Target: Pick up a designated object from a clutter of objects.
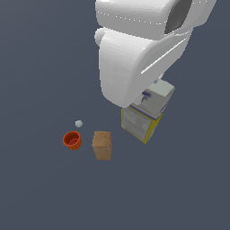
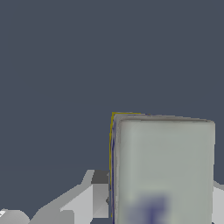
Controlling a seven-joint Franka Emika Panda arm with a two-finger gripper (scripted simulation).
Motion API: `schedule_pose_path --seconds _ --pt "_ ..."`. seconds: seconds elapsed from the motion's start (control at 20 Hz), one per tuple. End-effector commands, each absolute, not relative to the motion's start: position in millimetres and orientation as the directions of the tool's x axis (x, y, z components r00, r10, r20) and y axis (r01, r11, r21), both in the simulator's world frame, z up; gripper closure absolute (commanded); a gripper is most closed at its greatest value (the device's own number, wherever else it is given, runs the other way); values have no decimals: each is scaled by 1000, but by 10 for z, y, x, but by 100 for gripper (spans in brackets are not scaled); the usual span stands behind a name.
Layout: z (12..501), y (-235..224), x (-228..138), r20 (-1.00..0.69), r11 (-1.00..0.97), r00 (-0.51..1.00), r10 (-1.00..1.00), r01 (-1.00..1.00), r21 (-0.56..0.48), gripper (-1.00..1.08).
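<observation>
The designated object, a white carton with yellow edges, sits under the big white arm at the exterior view's right. The wrist view shows its pale top with a blue-purple mark. My gripper straddles the carton. One finger presses against one side and the other finger shows only as a sliver at the opposite side, so the gripper is shut on the carton. The arm hides the fingers in the exterior view. The rest of the clutter lies apart from the carton, to the exterior view's left.
A plain brown box stands to the left of the carton in the exterior view. Further left is a red-orange cup, with a tiny pale grey ball just behind it. All rest on a flat dark grey floor.
</observation>
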State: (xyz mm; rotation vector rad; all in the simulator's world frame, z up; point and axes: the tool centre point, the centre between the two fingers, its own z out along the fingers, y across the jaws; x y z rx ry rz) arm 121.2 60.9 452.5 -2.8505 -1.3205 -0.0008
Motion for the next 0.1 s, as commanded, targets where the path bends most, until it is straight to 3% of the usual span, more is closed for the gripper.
schedule_pose_path --seconds 0.0,0.05 --pt "4547 612 1213 0 -647 647 763 763 0 108" --pt "4549 612 1214 0 -647 647 763 763 0 108"
